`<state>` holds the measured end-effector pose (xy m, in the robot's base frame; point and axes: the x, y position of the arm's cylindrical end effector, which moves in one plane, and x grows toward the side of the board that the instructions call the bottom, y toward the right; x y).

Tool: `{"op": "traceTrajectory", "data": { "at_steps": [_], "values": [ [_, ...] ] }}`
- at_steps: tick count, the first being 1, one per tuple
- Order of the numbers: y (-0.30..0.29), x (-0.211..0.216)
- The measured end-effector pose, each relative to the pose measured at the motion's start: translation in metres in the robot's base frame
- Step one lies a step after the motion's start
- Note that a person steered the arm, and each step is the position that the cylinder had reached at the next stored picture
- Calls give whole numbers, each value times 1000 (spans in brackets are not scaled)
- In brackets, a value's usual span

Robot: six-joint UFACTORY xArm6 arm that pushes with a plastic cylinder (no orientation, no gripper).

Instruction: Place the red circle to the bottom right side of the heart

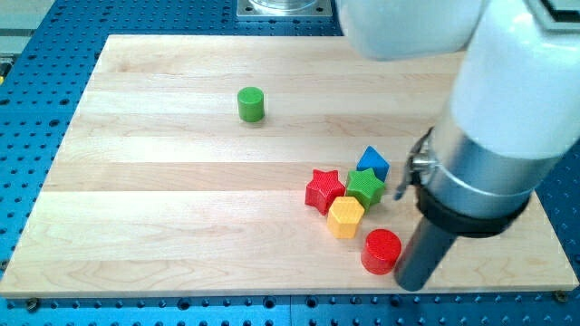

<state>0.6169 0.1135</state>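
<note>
The red circle (381, 251) is a short red cylinder near the view's bottom edge of the wooden board (181, 226). My tip (414, 284) is just to its right and slightly below, close against its side. I cannot tell if they touch. No heart-shaped block shows; my arm (507, 118) covers the board's right part. A yellow hexagon (345, 217) lies up and left of the red circle.
A red star (324, 190), a green star (365, 186) and a blue block (372, 163) cluster with the yellow hexagon. A green cylinder (251, 104) stands alone towards the view's top left. The board's bottom edge is just below the red circle.
</note>
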Motion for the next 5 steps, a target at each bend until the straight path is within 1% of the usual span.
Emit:
{"op": "traceTrajectory", "data": {
  "at_steps": [1, 2, 3, 4, 5],
  "values": [
    [-93, -6],
    [-149, -25],
    [-73, -47],
    [3, -39],
    [-36, -31]
  ]
}}
